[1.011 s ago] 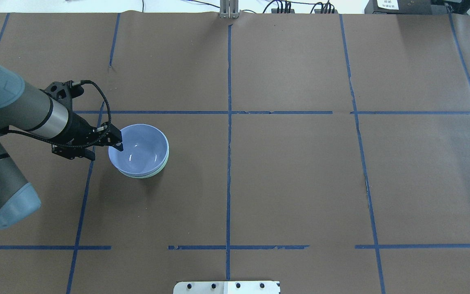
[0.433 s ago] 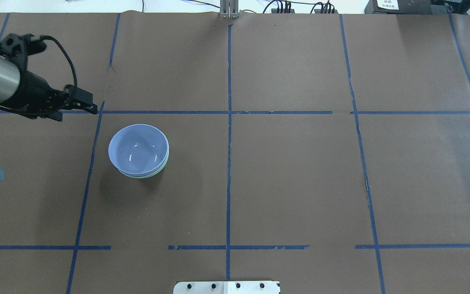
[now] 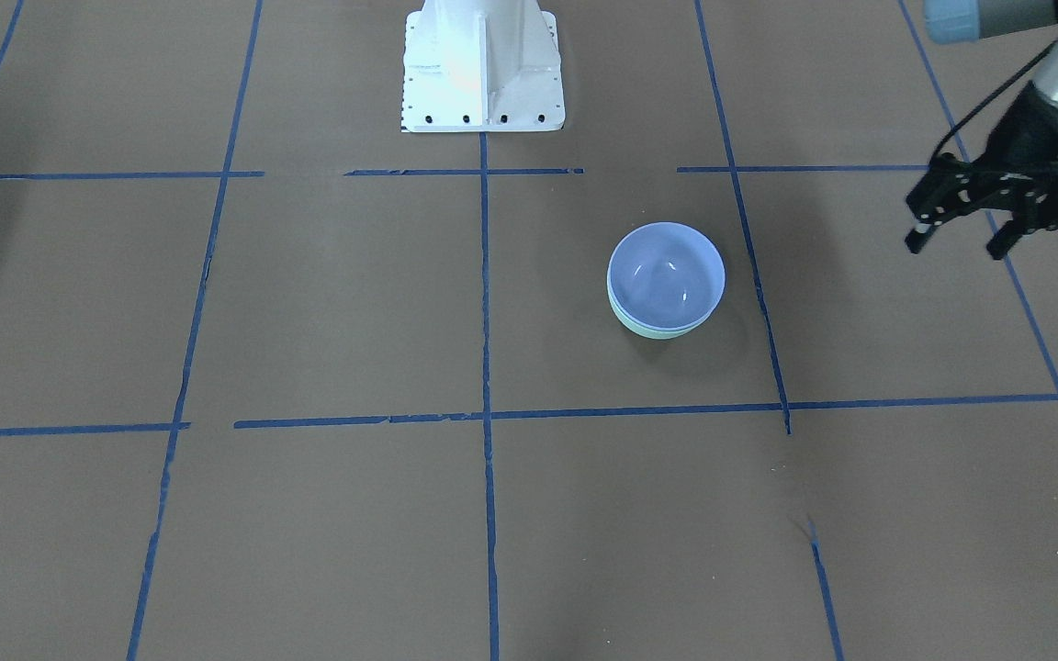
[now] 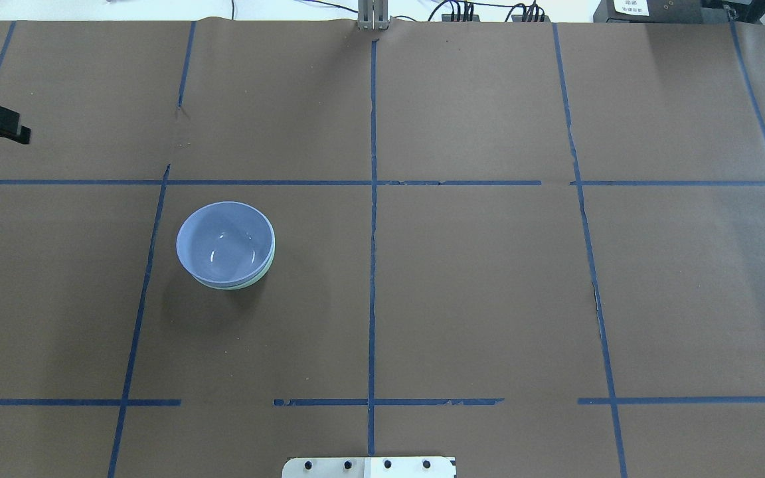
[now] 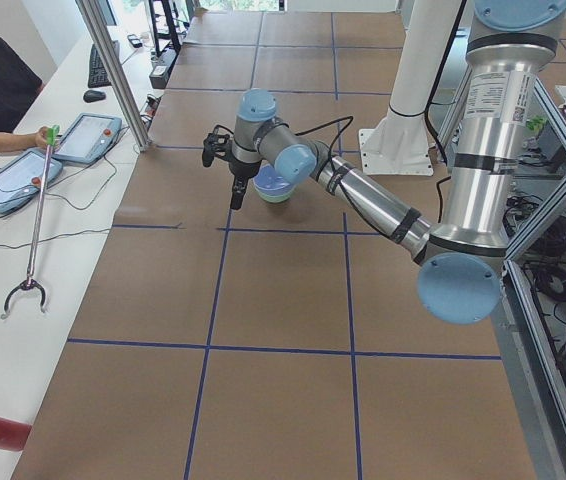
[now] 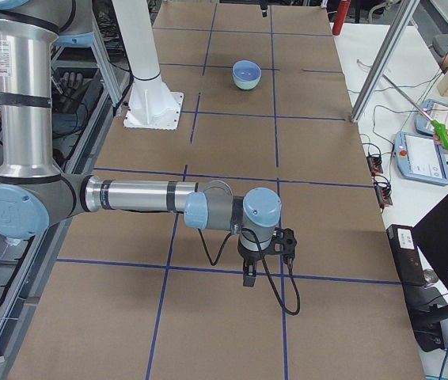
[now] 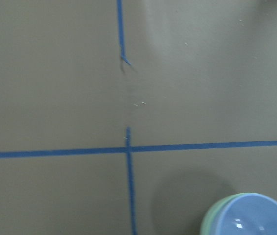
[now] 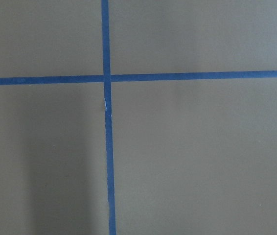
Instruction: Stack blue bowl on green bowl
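Note:
The blue bowl (image 4: 223,240) sits nested inside the green bowl (image 4: 257,277), whose mint rim shows only as a thin crescent under it. The stack stands on the table's left half, and also shows in the front view with the blue bowl (image 3: 667,274) over the green bowl (image 3: 644,329). My left gripper (image 3: 956,243) is open and empty. It hangs above the table well off to the side of the stack, and only one finger of the left gripper (image 4: 4,127) shows at the overhead view's left edge. My right gripper (image 6: 249,275) shows only in the exterior right view, open and empty.
Brown paper with blue tape grid lines (image 4: 372,199) covers the table. The white robot base (image 3: 483,69) stands at the table's near edge. An operator's tablets (image 5: 23,165) and a grabber tool lie on the side bench.
My left gripper has drawn back from the blue bowl's rim and moved away to the left and far side, almost out of the overhead view. The bowls have not moved.

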Robot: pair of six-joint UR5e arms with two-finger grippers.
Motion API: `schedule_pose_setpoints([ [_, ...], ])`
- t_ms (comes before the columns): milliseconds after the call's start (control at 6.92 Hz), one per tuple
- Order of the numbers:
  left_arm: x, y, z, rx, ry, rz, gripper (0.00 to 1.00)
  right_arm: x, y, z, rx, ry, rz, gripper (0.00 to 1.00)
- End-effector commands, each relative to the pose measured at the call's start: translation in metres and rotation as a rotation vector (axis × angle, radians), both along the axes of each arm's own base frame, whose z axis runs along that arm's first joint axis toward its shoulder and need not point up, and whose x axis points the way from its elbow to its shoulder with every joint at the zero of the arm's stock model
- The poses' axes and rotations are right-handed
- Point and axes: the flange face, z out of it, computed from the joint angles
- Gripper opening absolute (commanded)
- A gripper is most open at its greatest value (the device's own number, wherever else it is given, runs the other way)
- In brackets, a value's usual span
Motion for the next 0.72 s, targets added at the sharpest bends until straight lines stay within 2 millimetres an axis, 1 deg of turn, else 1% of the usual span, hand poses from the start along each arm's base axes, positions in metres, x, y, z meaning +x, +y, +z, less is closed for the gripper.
schedule_pose_setpoints([
  [0,-0.07,0.013,0.08,-0.058,-0.098,-0.006,1.0,0.0,0.0,0.0,0.0,0.0,0.001,1.0],
  [144,-0.111,0.029,0.129,-0.041,-0.161,0.047,1.0,0.0,0.0,0.0,0.0,0.0,0.001,1.0],
  [289,-0.147,0.045,0.167,-0.024,-0.205,0.098,1.0,0.0,0.0,0.0,0.0,0.0,-0.001,1.0],
  [433,-0.181,0.052,0.214,-0.045,-0.224,0.131,1.0,0.0,0.0,0.0,0.0,0.0,0.001,1.0],
  [578,-0.182,0.058,0.254,-0.046,-0.166,0.223,1.0,0.0,0.0,0.0,0.0,0.0,0.001,1.0],
])
